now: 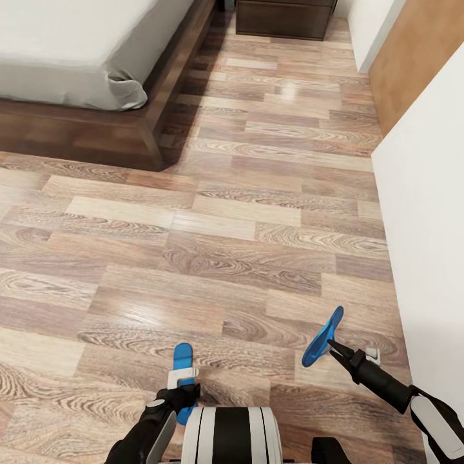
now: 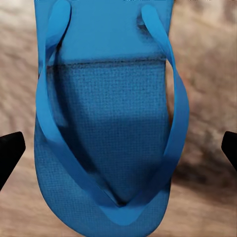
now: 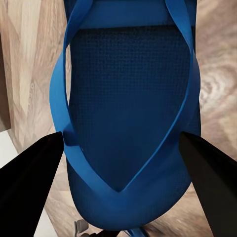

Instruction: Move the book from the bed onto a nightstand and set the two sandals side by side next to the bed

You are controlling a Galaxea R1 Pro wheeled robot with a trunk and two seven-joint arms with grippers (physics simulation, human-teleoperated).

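A: Entry, left arm. The left gripper point(image 1: 183, 377) is at the left sandal point(image 1: 183, 358). In the head view the sandal's blue sticks out on both sides of the white finger hardware; the near end sits beside the arm. In the left wrist view the same sandal point(image 2: 106, 123) lies strap-side up between the two black fingertips point(image 2: 10, 148), which show at the picture's two edges. The tips stand just beside the sole's edges; contact itself is hard to confirm there. Jaws read as wide open around the sandal.

B: Right arm. The right gripper point(image 1: 332, 348) pinches the right sandal point(image 1: 322, 338), which is tilted, sole edge toward the head camera, raised above the wood floor point(image 1: 245, 245). The right wrist view gives what the head view cannot: the sandal point(image 3: 131, 113) face-on, thong straps meeting in a V, and both dark fingers point(image 3: 29, 187) pressed at its sides. Jaws closed on it.

A: Surroundings, head view. The bed point(image 1: 96, 122), dark frame with pale mattress, occupies the upper left, well apart from both sandals. A dark nightstand point(image 1: 283, 19) stands at the far end beside the bed. A white wall point(image 1: 425, 212) runs along the right.

B: Writing: no lettering or brand is legible on either sandal.
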